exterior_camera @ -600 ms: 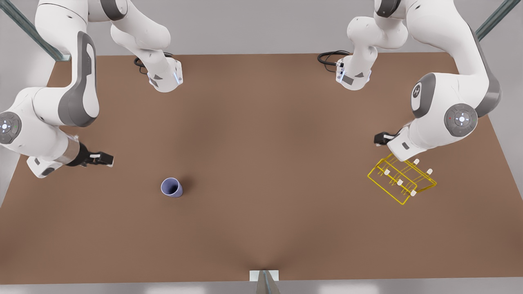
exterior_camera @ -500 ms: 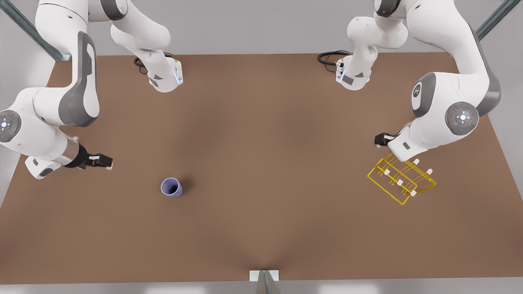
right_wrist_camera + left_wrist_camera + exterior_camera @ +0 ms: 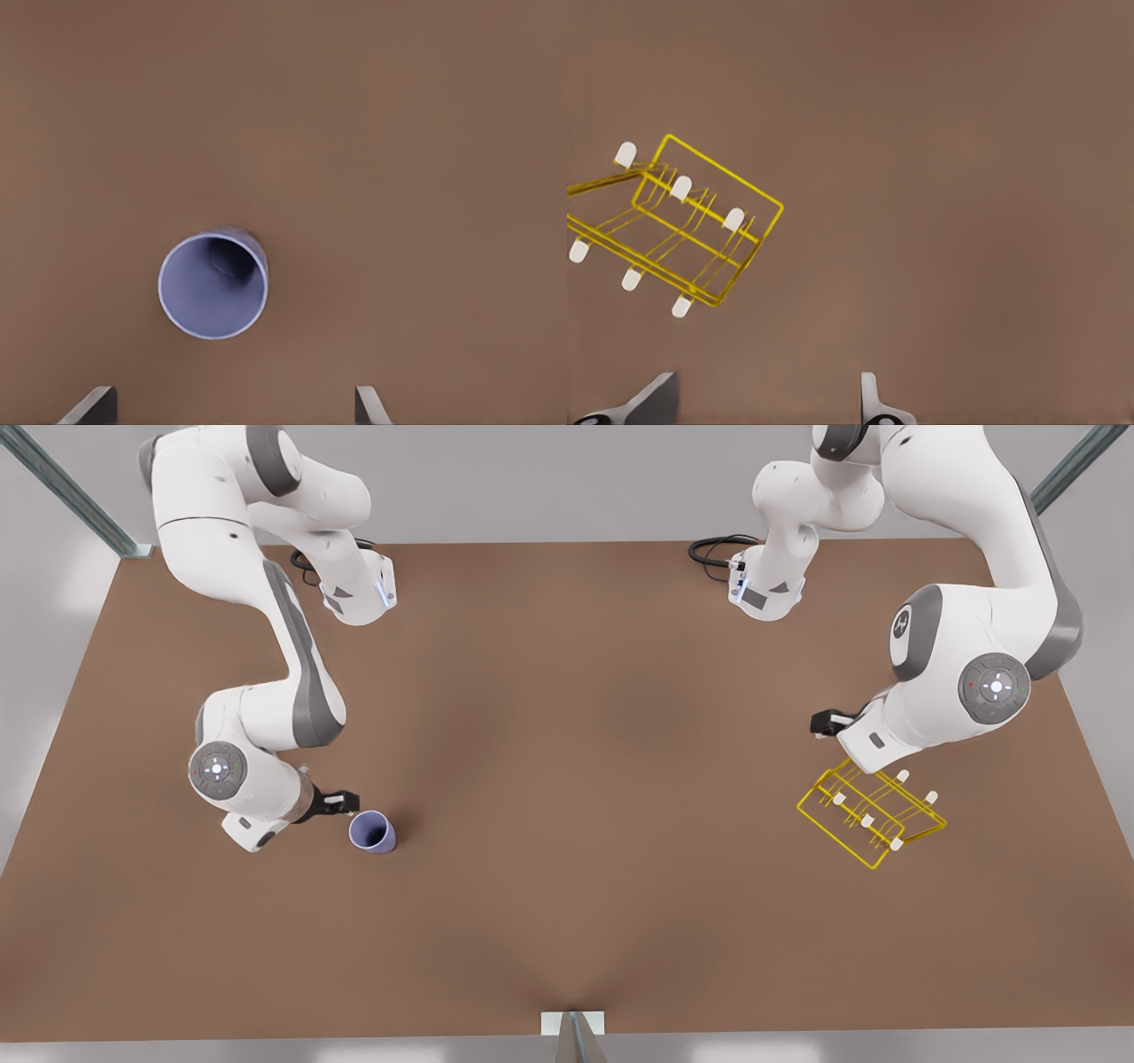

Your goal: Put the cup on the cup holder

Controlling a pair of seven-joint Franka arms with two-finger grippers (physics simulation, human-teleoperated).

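Now, right end effector poised above the counter, fingers spread wide with nothing between them. Just beyond its fingertips, toward the front view's right: the cup, upright, mouth facing up, long axis vertical, standing alone. Far across the counter, well apart from the cup: the cup holder, prongs up. Hanging just behind that rack, waiting: left end effector, also spread wide and empty. Nearer arm for the cup, by judgement: the right.

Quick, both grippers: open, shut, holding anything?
Left gripper: jaws open, empty, above the table near the cup holder.
Right gripper: jaws open, empty, beside the cup.
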